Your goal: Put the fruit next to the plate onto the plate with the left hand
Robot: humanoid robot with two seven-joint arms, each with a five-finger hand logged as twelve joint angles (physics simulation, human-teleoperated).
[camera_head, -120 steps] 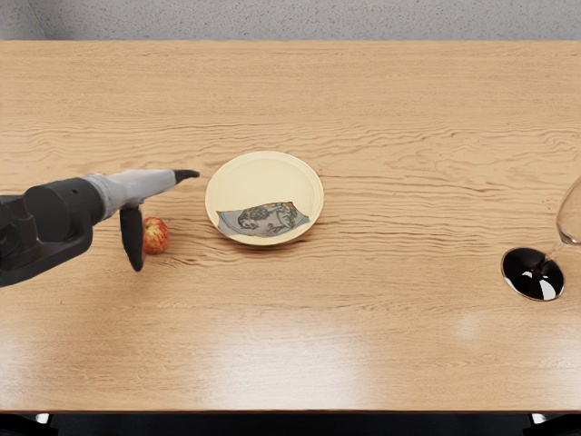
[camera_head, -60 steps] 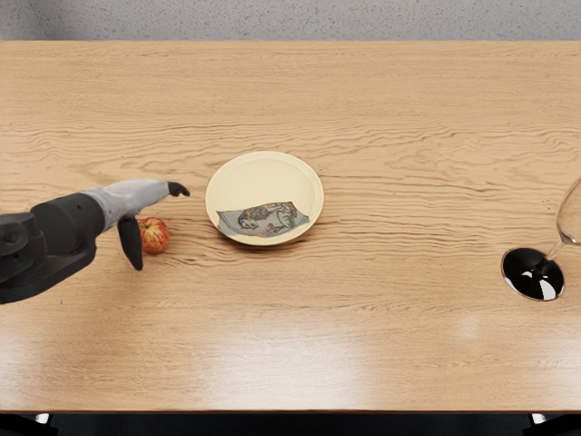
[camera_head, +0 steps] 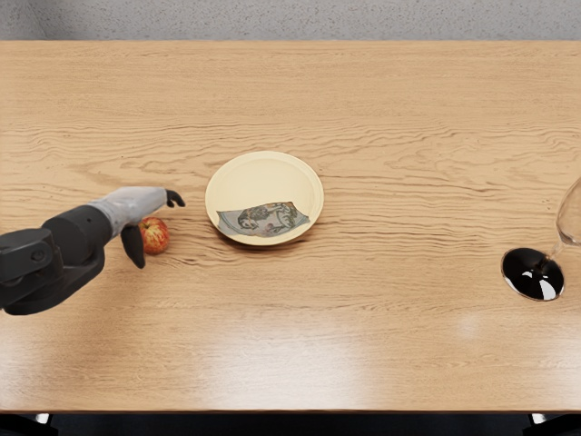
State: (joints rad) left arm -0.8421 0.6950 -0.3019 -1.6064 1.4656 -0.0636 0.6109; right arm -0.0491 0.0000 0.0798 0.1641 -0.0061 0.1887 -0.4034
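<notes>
the left arm comes in from the left edge, low over the wooden tabletop (camera_head: 363, 345), dark at the forearm and grey toward the wrist. the left hand (camera_head: 136, 207) is partly open and holds nothing: its fingers (camera_head: 175, 197) arch forward with dark tips pointing toward the plate, and the dark thumb (camera_head: 134, 247) hangs down apart from them, so there is a wide gap between thumb and fingers. the apple (camera_head: 154, 235), small and red with a yellowish patch, sits on the tabletop in that gap, under the arched fingers and just right of the thumb. the thumb looks to be touching it or very nearly so, and i cannot tell which. the fingers above it are not closed on it. the plate (camera_head: 259, 177), round and pale yellow, lies to the right of the hand and a little farther from the robot, near the fingertips but apart from them, and the apple lies just off its left rim, not on it. a grey patterned patch (camera_head: 263, 219) covers the near part of the plate. far to the right of the hand, at the picture's edge, a wine glass (camera_head: 534, 273) shows with a dark round foot and its bowl cut off by the frame.
</notes>
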